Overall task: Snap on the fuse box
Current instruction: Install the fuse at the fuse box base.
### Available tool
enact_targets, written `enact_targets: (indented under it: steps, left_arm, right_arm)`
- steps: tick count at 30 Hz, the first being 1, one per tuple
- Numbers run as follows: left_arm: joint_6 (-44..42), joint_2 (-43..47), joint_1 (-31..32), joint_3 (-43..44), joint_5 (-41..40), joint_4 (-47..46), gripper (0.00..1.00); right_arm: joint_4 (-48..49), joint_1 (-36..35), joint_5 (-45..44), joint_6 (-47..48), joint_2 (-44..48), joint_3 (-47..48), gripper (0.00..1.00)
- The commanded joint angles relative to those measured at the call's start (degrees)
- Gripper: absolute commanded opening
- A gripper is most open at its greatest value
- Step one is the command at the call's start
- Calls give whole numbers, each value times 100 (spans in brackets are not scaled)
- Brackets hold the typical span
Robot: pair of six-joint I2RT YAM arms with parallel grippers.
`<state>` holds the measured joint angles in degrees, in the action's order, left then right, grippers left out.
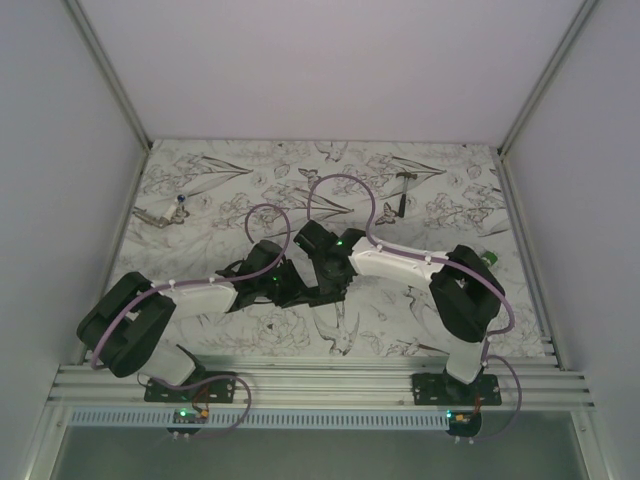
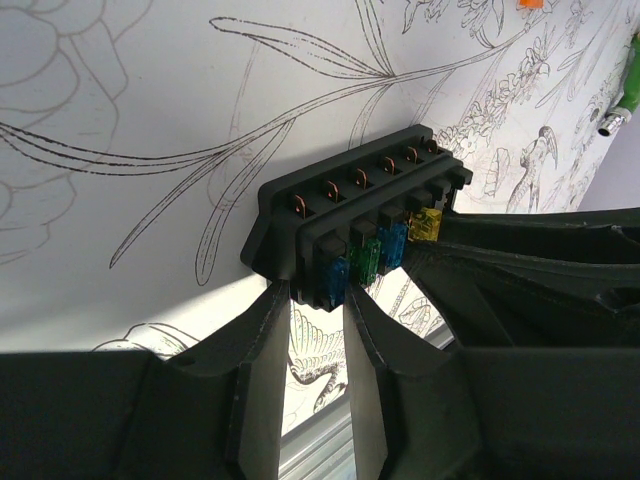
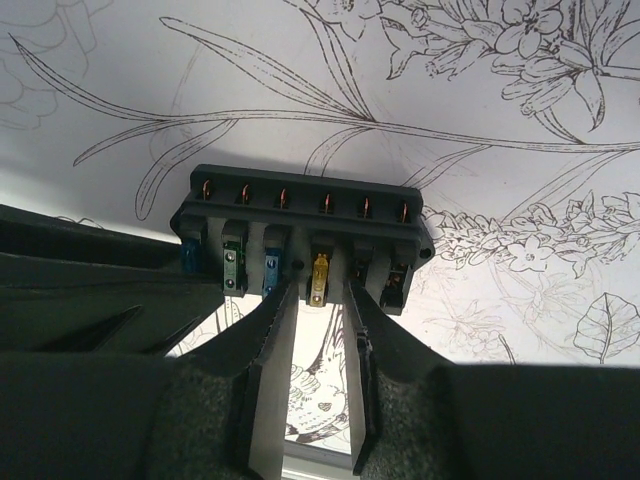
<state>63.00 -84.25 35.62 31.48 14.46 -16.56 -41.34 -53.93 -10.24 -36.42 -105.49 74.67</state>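
Two grippers, one fuse box (image 3: 300,215): box held by the left one only over the middle of the flower-printed table (image 1: 250,170), its shadow on the sheet beneath. At the blue-fuse end, left gripper (image 2: 315,292) pinching the box's lower edge, both fingers (image 2: 262,345) drawn in narrow against it. Further along the same edge, right gripper (image 3: 318,298) part open, not yet pinching, one finger either side of the yellow fuse (image 3: 320,272).

Counted on the box: six copper terminals (image 3: 285,195) in a single row; six slots below them; four coloured fuses side by side, namely two blue, one green fuse (image 3: 232,262) between those, and the one yellow; two remaining slots dark, contents unclear.

Counted around it, seen from overhead: one tiny hammer (image 1: 402,200) toward the far right of the table, well apart from the box; one small green object (image 1: 490,258) beside the right arm's elbow; one small pale item (image 1: 176,210) at the far left, too small to identify; two arm bases (image 1: 452,385) bolted at the near rail.
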Motion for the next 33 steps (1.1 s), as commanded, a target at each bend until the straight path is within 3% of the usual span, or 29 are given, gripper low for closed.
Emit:
enact_targets:
  steps: [1, 20, 33]
  left_arm:
    - [-59, -175, -35, -50, -400, 468, 28]
    - [-47, -165, -28, 24, -394, 478, 30]
    - [-48, -127, -36, 42, -393, 496, 33]
  right_arm:
    - [38, -91, -39, -75, -16, 239, 30]
    - [138, -100, -357, 36, 241, 166, 34]
    - [391, -91, -574, 255, 76, 187, 23]
